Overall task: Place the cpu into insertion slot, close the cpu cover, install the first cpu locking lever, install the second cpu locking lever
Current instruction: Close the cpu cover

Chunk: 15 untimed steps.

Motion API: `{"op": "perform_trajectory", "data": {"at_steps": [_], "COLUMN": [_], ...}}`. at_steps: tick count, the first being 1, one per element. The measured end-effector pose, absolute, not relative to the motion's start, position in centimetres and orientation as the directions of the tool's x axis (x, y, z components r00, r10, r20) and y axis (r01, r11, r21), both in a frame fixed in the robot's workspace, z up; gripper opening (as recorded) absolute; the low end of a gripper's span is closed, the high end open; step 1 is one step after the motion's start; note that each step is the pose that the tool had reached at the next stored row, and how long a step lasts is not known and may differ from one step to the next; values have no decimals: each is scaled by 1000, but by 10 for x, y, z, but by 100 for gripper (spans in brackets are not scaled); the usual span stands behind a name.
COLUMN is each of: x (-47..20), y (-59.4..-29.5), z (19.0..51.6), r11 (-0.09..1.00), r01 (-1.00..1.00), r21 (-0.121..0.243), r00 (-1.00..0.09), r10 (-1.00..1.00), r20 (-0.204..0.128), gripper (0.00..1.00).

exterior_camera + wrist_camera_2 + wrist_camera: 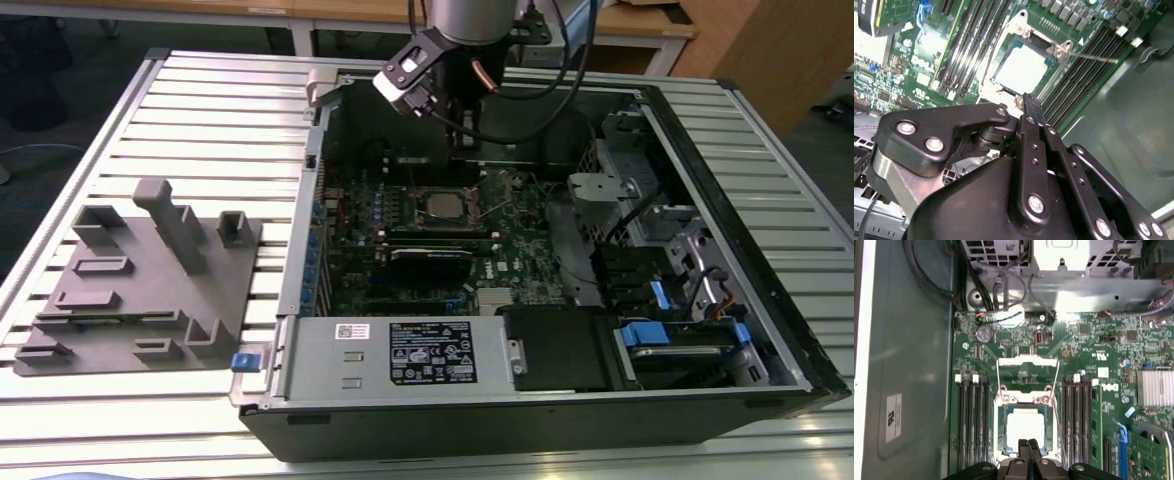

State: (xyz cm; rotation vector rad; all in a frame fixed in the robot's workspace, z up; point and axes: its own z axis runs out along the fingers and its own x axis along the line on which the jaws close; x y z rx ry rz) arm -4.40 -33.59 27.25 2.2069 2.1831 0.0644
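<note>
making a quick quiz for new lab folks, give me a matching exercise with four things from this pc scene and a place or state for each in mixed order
Things:
1. cpu
2. cpu cover
3. end effector
4. grey fixture block

Places or states:
A. on the slatted table, outside the case, at the exterior view's left
B. lying in the insertion slot
C. held above the motherboard, close to the cpu
D. swung open, off the cpu

Pairs: 1-B, 2-D, 3-C, 4-A
</note>
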Motion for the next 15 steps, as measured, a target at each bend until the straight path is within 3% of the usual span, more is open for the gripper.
{"op": "perform_trajectory", "data": {"at_steps": [15], "x": [-8], "y": [-336], "z": [272], "r11": [-11], "r01": [998], "r21": [55], "r00": [11], "r10": [1000], "r20": [4], "gripper": [10]}}
